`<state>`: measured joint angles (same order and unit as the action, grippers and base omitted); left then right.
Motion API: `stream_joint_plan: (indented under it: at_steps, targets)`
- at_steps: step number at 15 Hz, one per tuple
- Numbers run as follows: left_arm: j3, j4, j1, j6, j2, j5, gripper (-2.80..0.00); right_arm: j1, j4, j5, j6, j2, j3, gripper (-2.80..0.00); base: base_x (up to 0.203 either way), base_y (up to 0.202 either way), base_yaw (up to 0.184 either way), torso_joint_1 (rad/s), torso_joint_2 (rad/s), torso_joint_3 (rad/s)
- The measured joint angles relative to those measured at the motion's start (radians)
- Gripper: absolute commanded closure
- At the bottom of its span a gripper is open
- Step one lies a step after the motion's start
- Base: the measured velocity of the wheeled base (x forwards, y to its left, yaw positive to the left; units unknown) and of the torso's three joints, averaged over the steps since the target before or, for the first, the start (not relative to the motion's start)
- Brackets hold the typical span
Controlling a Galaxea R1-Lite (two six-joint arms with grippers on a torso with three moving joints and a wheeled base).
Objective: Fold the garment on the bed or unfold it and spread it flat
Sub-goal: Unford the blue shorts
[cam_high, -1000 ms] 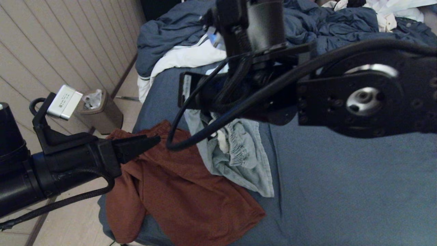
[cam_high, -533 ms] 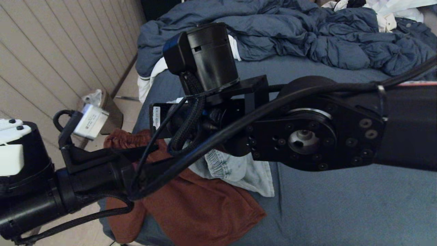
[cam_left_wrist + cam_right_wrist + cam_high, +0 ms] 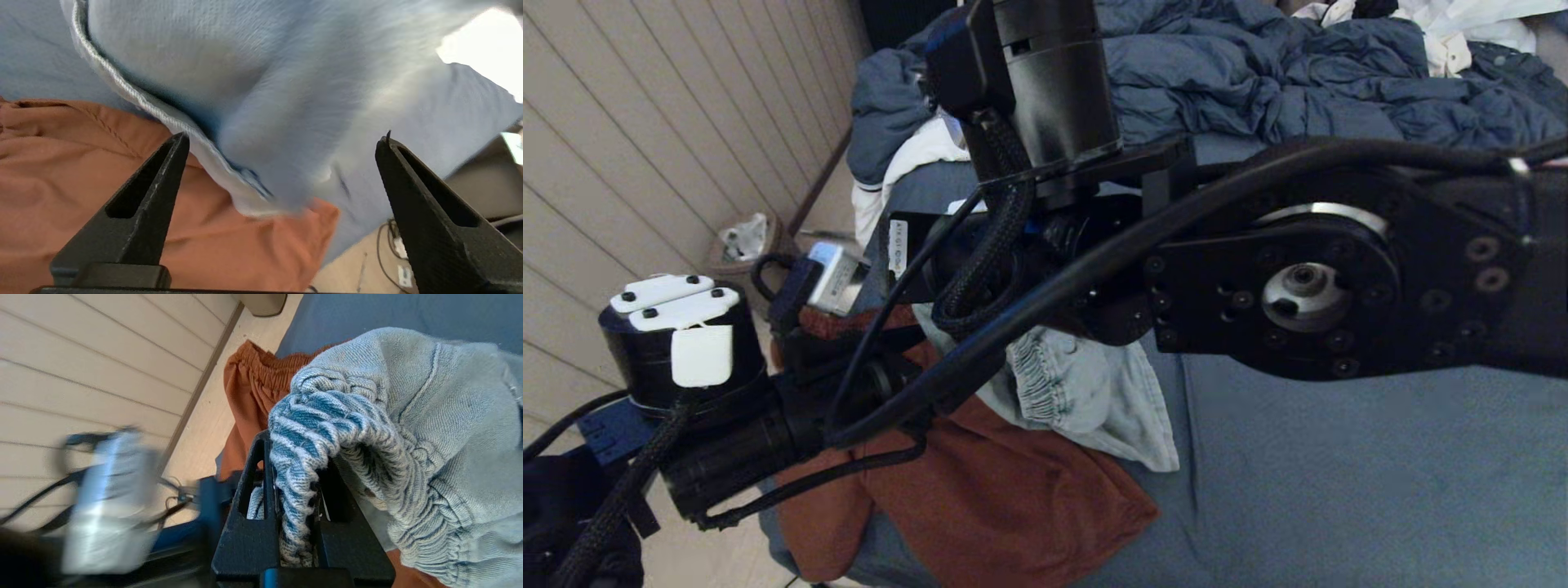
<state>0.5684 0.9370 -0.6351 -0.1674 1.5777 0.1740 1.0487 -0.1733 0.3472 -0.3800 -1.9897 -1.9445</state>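
Note:
A light blue denim garment (image 3: 1086, 400) with a gathered elastic waistband lies bunched over a rust-orange garment (image 3: 980, 498) near the left edge of the bed (image 3: 1339, 490). My right gripper (image 3: 296, 457) is shut on the blue waistband (image 3: 302, 428), holding that part up. My left gripper (image 3: 284, 139) stands open just above both garments, with the blue hem (image 3: 135, 98) and orange cloth (image 3: 102, 183) beyond its fingertips and nothing between them. In the head view the left arm (image 3: 686, 359) reaches in under the right arm (image 3: 1298, 286), which hides both sets of fingers.
A rumpled dark blue duvet (image 3: 1258, 73) with white lining (image 3: 931, 147) fills the bed's far end, with white clothes (image 3: 1445, 33) behind it. A bin (image 3: 743, 245) stands on the floor by the panelled wall (image 3: 645, 122). Bare sheet stretches to the right.
My left gripper has opened wide and moved in toward the garments, its wrist turning slightly. The right arm dipped and then rose a little, still holding the blue waistband.

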Motion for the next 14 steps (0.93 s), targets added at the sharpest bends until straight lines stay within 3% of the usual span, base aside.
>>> stream_joint_plan:
  at_steps: [2,3,6,10,14]
  targets:
    - [0.043,-0.001,0.0,0.0,0.043,-0.021,-2.8,-0.001,-0.002,0.0,0.0,0.006,0.001,0.0,0.0,0.0,0.0,0.0,0.0,0.0]
    - [0.058,-0.002,0.0,0.0,0.061,-0.035,0.0,-0.001,-0.002,0.0,0.0,0.008,0.005,0.0,0.0,0.0,0.0,0.0,0.0,0.0]
    - [0.116,-0.007,0.0,-0.002,0.105,-0.083,0.0,-0.001,-0.019,0.0,0.001,0.011,0.012,0.0,0.0,0.0,0.0,0.0,0.0,0.0]
    - [0.21,-0.074,0.017,-0.004,0.129,-0.085,0.0,-0.003,-0.03,0.001,-0.001,0.021,0.019,0.0,0.0,0.0,0.0,0.0,0.0,0.0]
    - [0.199,-0.068,0.042,-0.007,0.114,-0.083,0.0,-0.012,-0.03,0.0,0.0,0.037,0.026,0.0,0.0,0.0,0.0,0.0,0.0,0.0]
